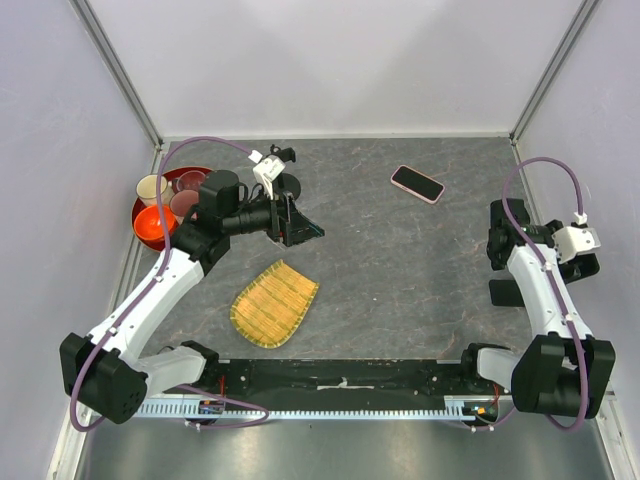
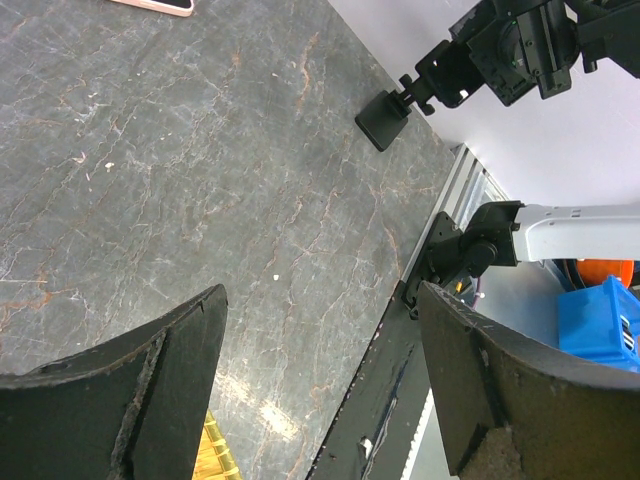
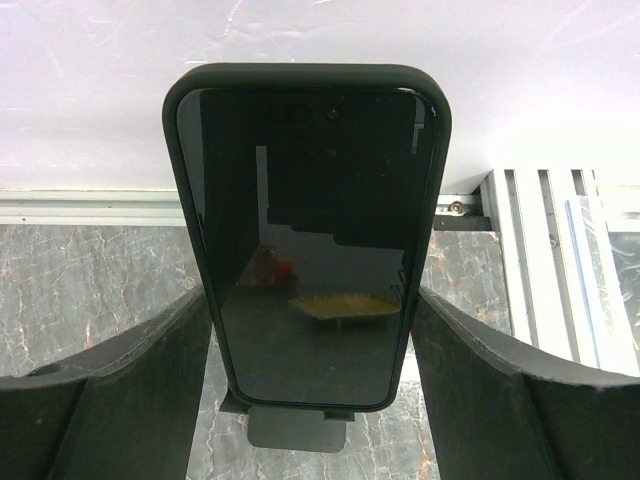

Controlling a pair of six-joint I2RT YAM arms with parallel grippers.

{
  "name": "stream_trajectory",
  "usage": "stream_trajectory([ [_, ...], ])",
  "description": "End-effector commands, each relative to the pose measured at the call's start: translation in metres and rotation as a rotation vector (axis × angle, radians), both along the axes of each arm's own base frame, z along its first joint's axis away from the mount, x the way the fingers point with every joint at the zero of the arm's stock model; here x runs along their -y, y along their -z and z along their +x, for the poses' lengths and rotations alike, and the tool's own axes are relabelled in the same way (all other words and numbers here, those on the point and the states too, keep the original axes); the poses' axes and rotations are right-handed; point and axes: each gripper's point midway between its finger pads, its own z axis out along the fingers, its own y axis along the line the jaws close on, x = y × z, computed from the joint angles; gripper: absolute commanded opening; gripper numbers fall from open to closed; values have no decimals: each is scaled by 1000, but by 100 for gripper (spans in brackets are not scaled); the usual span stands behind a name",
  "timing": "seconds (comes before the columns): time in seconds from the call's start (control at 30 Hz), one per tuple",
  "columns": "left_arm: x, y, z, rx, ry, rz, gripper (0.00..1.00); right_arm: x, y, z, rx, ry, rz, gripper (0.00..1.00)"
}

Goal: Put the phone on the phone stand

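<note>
The phone (image 1: 417,183), black-screened with a pale pink rim, lies flat at the back right of the table; its edge shows at the top of the left wrist view (image 2: 155,4). The phone stand (image 1: 287,186), with a flat black base, stands near the right wall, by my right gripper. My left gripper (image 1: 303,228) (image 2: 320,300) hangs open over bare table. My right gripper (image 3: 310,300) holds a black phone near the right wall, far from the pink phone.
An all-black phone (image 3: 310,230) leans on the flat folding stand (image 3: 285,430), held between my right fingers. A red bowl (image 1: 150,205) with cups sits at the far left. A yellow bamboo mat (image 1: 274,302) lies in front of the left arm.
</note>
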Motion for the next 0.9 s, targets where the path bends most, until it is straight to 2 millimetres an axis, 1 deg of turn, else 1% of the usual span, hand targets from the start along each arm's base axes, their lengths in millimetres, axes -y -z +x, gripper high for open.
stream_trajectory([
  [0.0, 3, -10, 0, 49, 16, -19, 83, 6, -7, 6, 48, 23, -47, 0],
  [0.53, 3, -10, -1, 45, 24, -20, 83, 3, 6, 7, 26, 1, -7, 0],
  [0.87, 4, -11, -2, 41, 34, -26, 83, 2, 7, 4, 27, -1, -7, 0],
])
